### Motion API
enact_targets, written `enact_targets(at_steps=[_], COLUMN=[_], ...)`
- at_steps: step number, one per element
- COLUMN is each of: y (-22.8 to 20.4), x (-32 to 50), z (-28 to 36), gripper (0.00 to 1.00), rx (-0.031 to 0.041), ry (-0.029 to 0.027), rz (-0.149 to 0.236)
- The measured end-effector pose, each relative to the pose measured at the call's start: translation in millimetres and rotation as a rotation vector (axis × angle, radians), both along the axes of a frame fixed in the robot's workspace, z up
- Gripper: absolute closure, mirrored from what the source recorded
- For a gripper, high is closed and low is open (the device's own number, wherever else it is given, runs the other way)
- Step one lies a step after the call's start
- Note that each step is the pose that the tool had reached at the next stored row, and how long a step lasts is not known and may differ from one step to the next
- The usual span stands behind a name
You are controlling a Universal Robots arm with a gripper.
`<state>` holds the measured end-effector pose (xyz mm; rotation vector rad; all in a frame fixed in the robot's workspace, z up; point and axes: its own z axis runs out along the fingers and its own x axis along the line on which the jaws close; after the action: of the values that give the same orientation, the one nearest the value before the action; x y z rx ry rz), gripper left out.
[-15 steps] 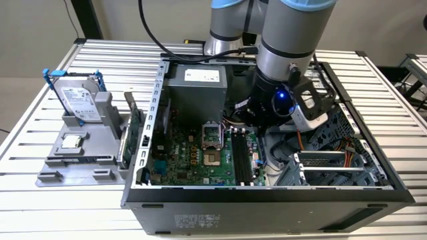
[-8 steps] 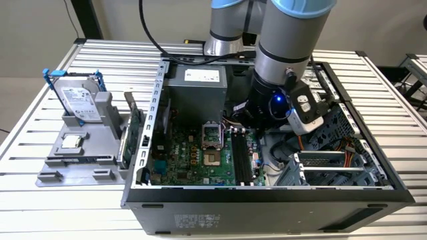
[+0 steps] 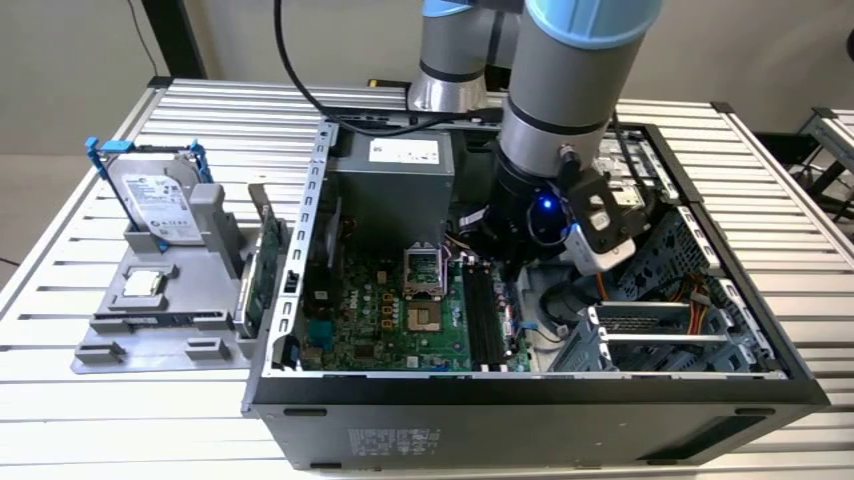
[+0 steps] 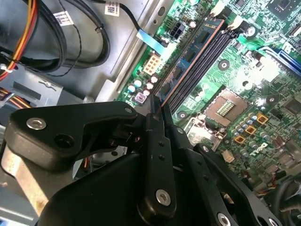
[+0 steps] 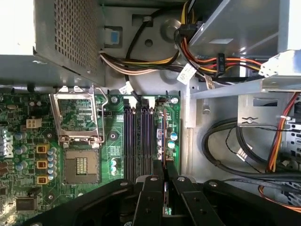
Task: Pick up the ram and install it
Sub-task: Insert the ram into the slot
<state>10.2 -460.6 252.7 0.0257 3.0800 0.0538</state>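
On the slatted table, right beside the computer case toward the exterior view's left: a grey holder with a hard drive standing upright in blue rails. Just beside the case wall: a green card on edge. Inside the open case: a green motherboard with an open processor socket, then long black slots beside it. Above the slots: the arm reaching down into the case. In both wrist views, gripper pinching the ram, fingers pressed against the thin board, its far end lying along the slot nearest the case's cable side. Toward the exterior view's right: drive cage with orange and yellow cables.
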Motion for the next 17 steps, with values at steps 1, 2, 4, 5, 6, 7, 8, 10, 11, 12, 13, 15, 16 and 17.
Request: enact_targets(at_steps=[1, 2, 4, 5, 6, 7, 8, 10, 11, 12, 13, 15, 16, 17], y=[0.0, 0.0, 0.1, 0.3, 0.3, 0.3, 0.4, 0.5, 0.7, 0.7, 0.7, 0.8, 0.8, 0.8], x=[-0.2, -0.9, -2.7, -3.1, -3.5, -3.7, -3.7, -3.8, -3.9, -4.1, -4.5, -6.2, -7.5, -8.8], z=[-0.8, -1.2, -2.3, -2.9, -3.8, -4.7, -5.8, -8.4, -9.0, -9.0, -9.2, -10.0, -10.5, -11.1], gripper=[1.0, 1.0, 1.0, 1.0, 1.0, 1.0, 1.0, 1.0, 1.0, 1.0, 1.0, 1.0, 1.0, 1.0], rx=[-0.0008, -0.0015, -0.004, -0.0052, -0.0064, -0.007, -0.0073, -0.0076, -0.0077, -0.008, -0.008, -0.0075, -0.0076, -0.0077], ry=[-0.0008, -0.0048, -0.0219, -0.0277, -0.0302, -0.0303, -0.0303, -0.0291, -0.0268, -0.0247, -0.0237, -0.0238, -0.0237, -0.0237], rz=[0.0, 0.0, 0.0, -0.002, -0.005, -0.011, -0.017, -0.028, -0.031, -0.031, -0.031, -0.031, -0.031, -0.031])
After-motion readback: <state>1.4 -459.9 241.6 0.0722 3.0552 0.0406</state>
